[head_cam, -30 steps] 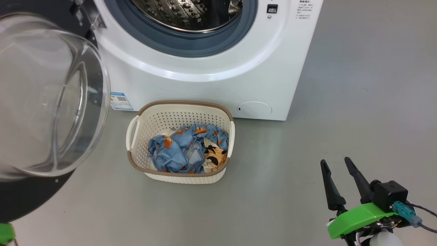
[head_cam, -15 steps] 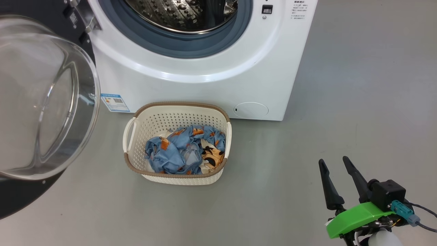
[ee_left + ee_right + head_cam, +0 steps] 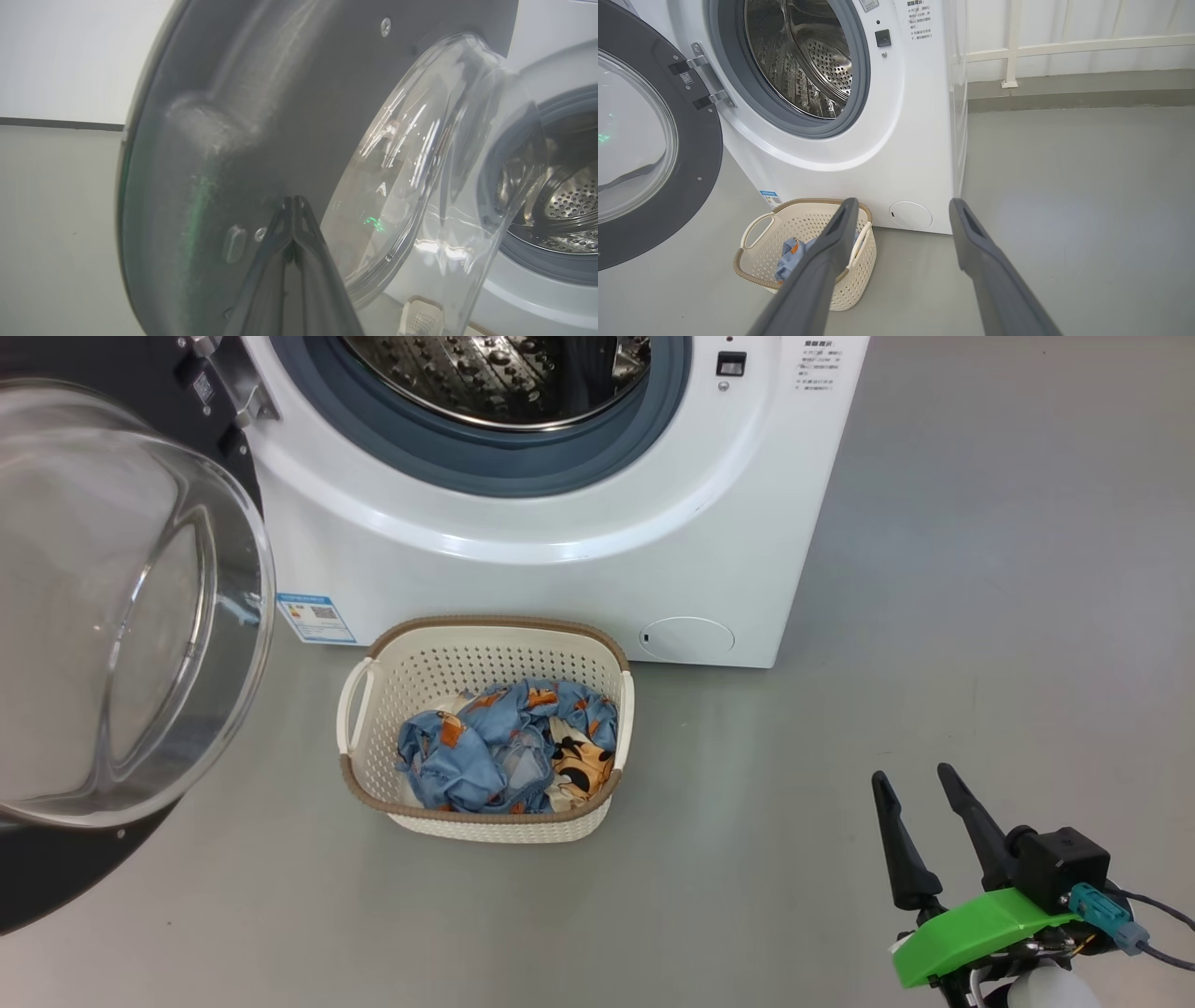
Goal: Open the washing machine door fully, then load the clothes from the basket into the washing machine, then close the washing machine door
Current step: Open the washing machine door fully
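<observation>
Against the dark inner face of the washing machine door (image 3: 233,116), the left hand (image 3: 293,201) points with fingers (image 3: 313,270) shut together, empty, likely to nudge it clear of the drum (image 3: 504,373). The basket (image 3: 485,621) sits just before the washing machine (image 3: 560,569) with the clothes (image 3: 495,747) inside, while the right hand (image 3: 913,773) hovers open, ready to pick.
</observation>
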